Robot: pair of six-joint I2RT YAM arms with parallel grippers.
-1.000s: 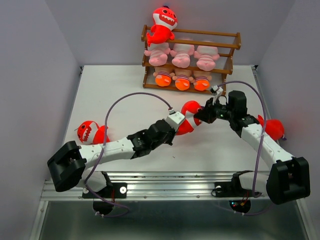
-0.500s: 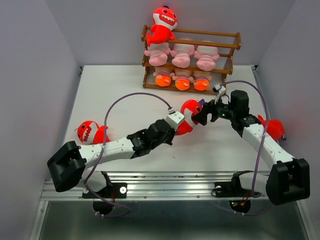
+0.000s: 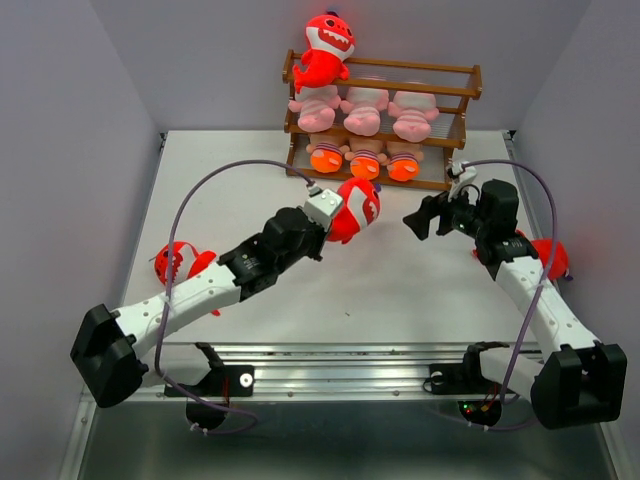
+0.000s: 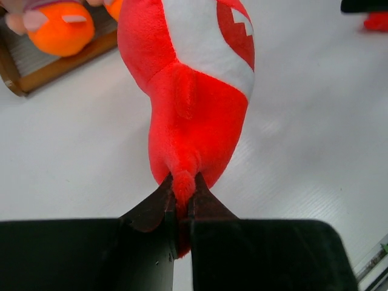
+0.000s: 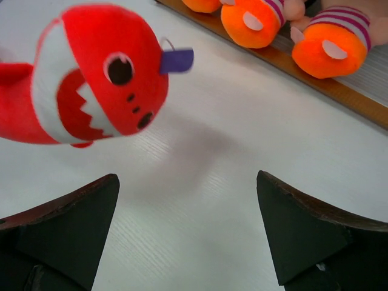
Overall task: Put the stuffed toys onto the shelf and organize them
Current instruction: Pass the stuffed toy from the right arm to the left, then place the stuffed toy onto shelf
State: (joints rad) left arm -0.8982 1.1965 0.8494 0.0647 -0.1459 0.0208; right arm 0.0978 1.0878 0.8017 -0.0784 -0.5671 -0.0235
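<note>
Your right end effector (image 5: 188,179) is now wide open, so your left end effector (image 4: 183,182) alone pinches the red shark (image 3: 352,212) for the shelf (image 3: 462,92).

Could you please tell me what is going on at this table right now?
The left gripper is shut on the tail of a red shark, holding it up in front of the shelf. The right gripper is open and empty beside it. The shelf holds one shark on top, pink animals in the middle and orange-footed dolls below. Two more sharks lie on the table, left and right.
</note>
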